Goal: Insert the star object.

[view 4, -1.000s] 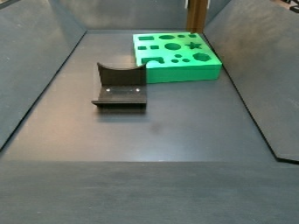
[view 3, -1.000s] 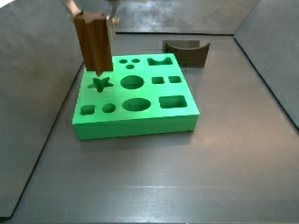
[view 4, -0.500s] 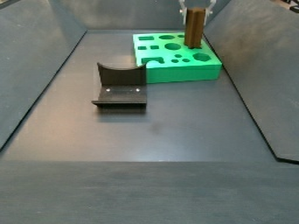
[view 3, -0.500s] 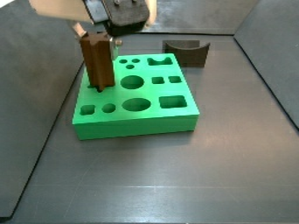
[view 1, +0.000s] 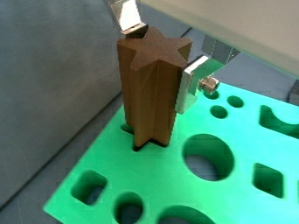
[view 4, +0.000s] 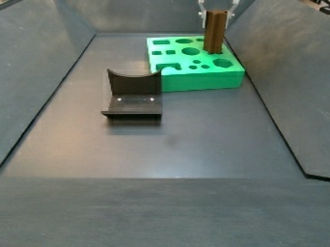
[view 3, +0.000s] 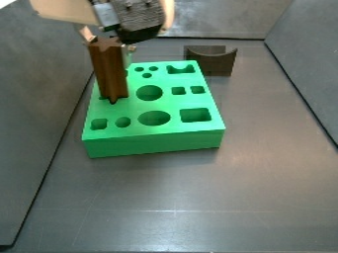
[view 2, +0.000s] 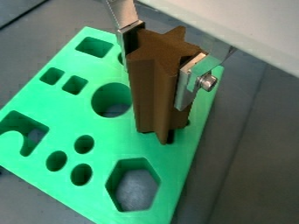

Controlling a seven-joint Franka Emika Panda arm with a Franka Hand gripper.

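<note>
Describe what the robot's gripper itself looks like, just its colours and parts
The gripper, above the green block's rear corner, has two flat silver metal fingers with dark pads; one carries a round silver screw head. In a side view its body is white with a grey and black front. No cables or markings are discernible.

A brown, wood-coloured star-shaped peg (view 1: 149, 92) stands in the silver-fingered gripper (view 1: 163, 51) over a bright green plastic block (view 3: 152, 124); a dark notched block (view 3: 211, 58) sits on the grey floor (view 4: 180, 164).

One star object (view 3: 109, 71), one green block (view 3: 153, 119), one fixture (view 4: 131, 94), one gripper (view 1: 167, 54).
</note>
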